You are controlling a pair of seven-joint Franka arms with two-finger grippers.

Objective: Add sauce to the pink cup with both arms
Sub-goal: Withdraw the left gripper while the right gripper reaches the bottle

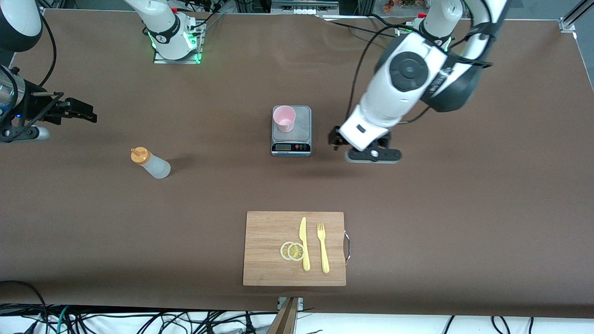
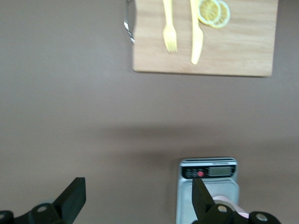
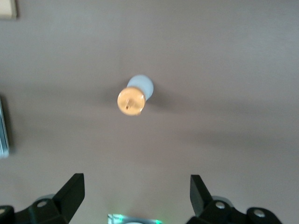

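Your left arm comes in from its base, bends at the elbow and angles its forearm down toward the middle of the table (image 1: pixel 464 195). Its left tool (image 1: pixel 335 138) hangs high over the table with the fingers (image 2: pixel 72 198) spread wide and nothing between them. Your right arm reaches out at its own end of the table; its right tool (image 1: pixel 86 112) is up in the air, fingers (image 3: pixel 71 190) parted and empty.
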